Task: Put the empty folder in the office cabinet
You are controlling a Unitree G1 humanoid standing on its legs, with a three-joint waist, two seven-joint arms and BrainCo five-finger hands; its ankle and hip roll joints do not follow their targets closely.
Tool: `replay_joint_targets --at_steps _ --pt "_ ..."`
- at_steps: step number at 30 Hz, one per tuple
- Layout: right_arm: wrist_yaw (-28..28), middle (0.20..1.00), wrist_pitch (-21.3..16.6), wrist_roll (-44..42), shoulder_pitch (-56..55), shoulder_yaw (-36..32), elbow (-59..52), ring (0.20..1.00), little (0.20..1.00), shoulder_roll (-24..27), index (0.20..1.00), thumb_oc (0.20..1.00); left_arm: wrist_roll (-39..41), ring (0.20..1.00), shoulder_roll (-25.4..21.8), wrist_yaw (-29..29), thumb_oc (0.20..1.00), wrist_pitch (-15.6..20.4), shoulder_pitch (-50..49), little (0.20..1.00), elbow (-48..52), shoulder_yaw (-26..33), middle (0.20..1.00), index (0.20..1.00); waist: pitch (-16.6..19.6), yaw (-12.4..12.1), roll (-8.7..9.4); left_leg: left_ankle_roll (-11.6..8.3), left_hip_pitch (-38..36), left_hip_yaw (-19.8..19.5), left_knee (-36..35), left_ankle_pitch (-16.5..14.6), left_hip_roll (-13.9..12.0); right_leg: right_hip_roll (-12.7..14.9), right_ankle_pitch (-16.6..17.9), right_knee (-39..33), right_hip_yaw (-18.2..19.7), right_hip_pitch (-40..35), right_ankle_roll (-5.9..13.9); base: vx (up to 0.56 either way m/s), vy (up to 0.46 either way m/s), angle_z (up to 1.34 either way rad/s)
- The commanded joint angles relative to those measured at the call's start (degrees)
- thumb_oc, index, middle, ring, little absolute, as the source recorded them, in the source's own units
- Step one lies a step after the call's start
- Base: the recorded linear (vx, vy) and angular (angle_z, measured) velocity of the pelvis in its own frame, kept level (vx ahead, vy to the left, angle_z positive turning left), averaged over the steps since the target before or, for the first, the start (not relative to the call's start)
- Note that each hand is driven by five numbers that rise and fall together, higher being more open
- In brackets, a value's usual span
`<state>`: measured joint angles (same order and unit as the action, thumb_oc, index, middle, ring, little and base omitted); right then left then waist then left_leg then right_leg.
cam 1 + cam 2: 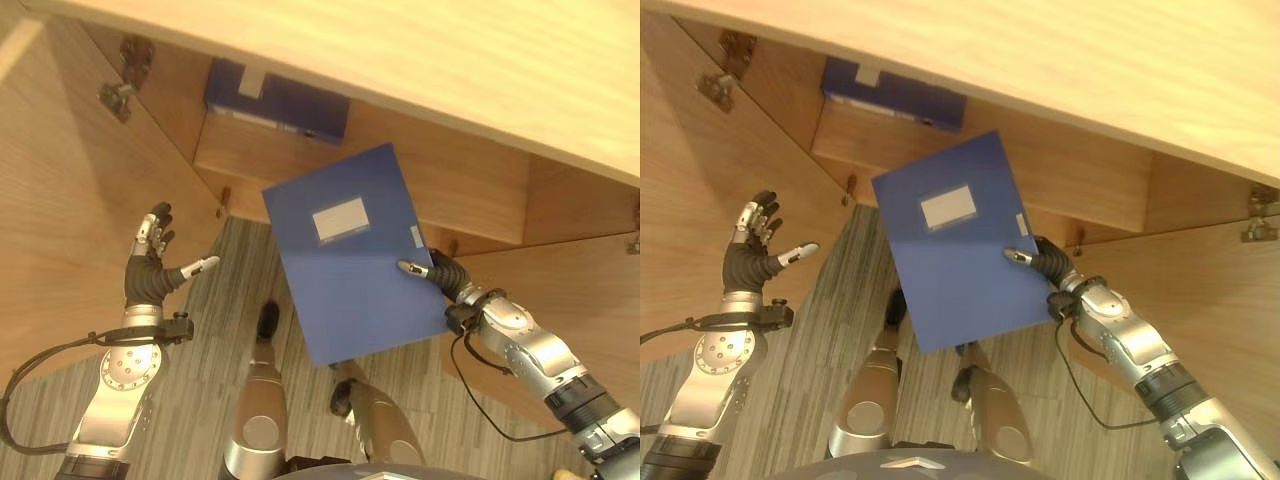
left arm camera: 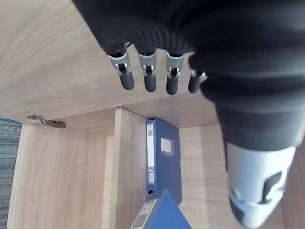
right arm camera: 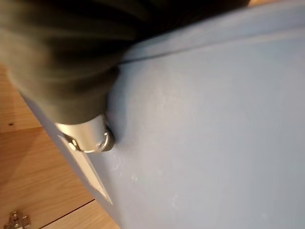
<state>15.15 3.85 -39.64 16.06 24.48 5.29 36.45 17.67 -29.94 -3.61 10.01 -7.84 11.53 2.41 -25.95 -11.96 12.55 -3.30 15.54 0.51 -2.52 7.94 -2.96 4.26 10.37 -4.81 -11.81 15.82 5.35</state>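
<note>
Blue flat rectangular folder (image 1: 350, 255) with a white label, held in the air before the open light-wood cabinet (image 1: 480, 190), tilted, above the grey striped floor (image 1: 215, 350). Right hand (image 1: 440, 272) pinches its right edge, thumb on the front face. Left hand (image 1: 152, 270) hangs apart beside the left wooden door (image 1: 60, 190), fingers spread, holding nothing. Second dark blue box folder (image 1: 275, 100) stands inside the cabinet compartment.
</note>
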Motion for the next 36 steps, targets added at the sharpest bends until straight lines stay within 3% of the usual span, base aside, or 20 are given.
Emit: replay_joint_targets --at_steps 1,9,12,15,19,27,36 --pt "-2.59 0.200 -6.01 -3.69 3.02 -0.71 0.35 0.200 0.200 -0.46 0.200 0.200 0.15 1.000 0.65 -2.19 1.000 4.31 0.64 1.000 3.30 1.69 1.000 1.000 3.73 0.21 -2.03 -1.31 1.21 -4.53 -2.48 -3.38 -0.25 1.87 -3.33 -0.18 -0.19 0.41 3.34 -0.03 -0.091 0.08" --pt "-12.78 0.200 -12.04 -6.88 9.54 -7.31 8.25 0.200 0.200 -11.58 0.200 0.200 0.13 1.000 3.05 -6.19 1.000 4.92 6.04 1.000 0.63 -0.81 1.000 1.000 2.54 -0.15 -3.73 -2.03 5.07 -5.65 -2.48 -2.69 -0.53 1.35 -3.15 -0.19 -0.94 4.08 2.95 -0.02 -0.044 0.04" --pt "-19.11 0.200 -16.90 -9.79 16.03 -12.48 15.17 0.200 0.200 -15.35 0.200 0.200 0.01 1.000 3.11 -8.74 1.000 5.63 9.31 1.000 -1.24 -2.16 1.000 1.000 2.01 -0.63 -5.59 -2.33 7.15 -6.65 -2.48 -2.36 -0.19 1.37 -3.28 -0.19 -1.40 5.60 2.80 -0.02 -0.037 0.09" --pt "-21.86 0.200 -19.72 -11.76 20.79 -16.11 19.25 0.200 0.200 -16.12 0.200 0.200 0.00 1.000 2.73 -9.89 1.000 6.26 10.45 1.000 -2.25 -2.77 1.000 1.000 1.79 -1.09 -6.83 -2.56 8.33 -7.37 -2.48 -2.14 -0.01 1.41 -3.44 -0.19 -2.08 6.42 2.68 -0.01 -0.031 0.20" --pt "-29.78 0.200 -23.95 -15.57 34.81 -22.04 34.41 0.200 0.200 -13.21 0.200 0.200 0.30 1.000 0.64 -11.82 1.000 7.54 11.20 1.000 -2.97 -4.71 1.000 1.000 1.89 -3.13 -9.48 -3.06 10.94 -8.51 -2.48 -1.53 0.49 1.49 -3.80 -0.19 -3.21 8.26 2.62 -0.02 -0.021 0.21" --pt "-33.13 0.200 -24.70 -20.69 47.38 -23.18 48.93 0.200 0.200 -6.37 0.200 0.200 -0.03 1.000 -2.45 -12.35 1.000 8.28 12.26 1.000 -2.98 -8.25 1.000 1.000 1.86 -5.40 -11.55 -2.96 13.92 -9.78 -2.48 -1.24 1.58 1.42 -4.01 -0.19 -3.84 10.53 2.76 -0.01 -0.017 0.08" --pt "-40.73 0.200 -30.08 -21.78 50.09 -28.68 51.62 0.200 0.200 -0.36 0.200 0.200 -2.85 1.000 -3.98 -15.15 1.000 8.57 15.12 1.000 -5.33 -12.14 1.000 1.000 3.32 -7.23 -14.76 -2.86 18.41 -12.10 -2.48 -0.86 3.79 2.76 -4.95 -0.16 -6.14 13.10 3.45 0.03 -0.021 0.18"
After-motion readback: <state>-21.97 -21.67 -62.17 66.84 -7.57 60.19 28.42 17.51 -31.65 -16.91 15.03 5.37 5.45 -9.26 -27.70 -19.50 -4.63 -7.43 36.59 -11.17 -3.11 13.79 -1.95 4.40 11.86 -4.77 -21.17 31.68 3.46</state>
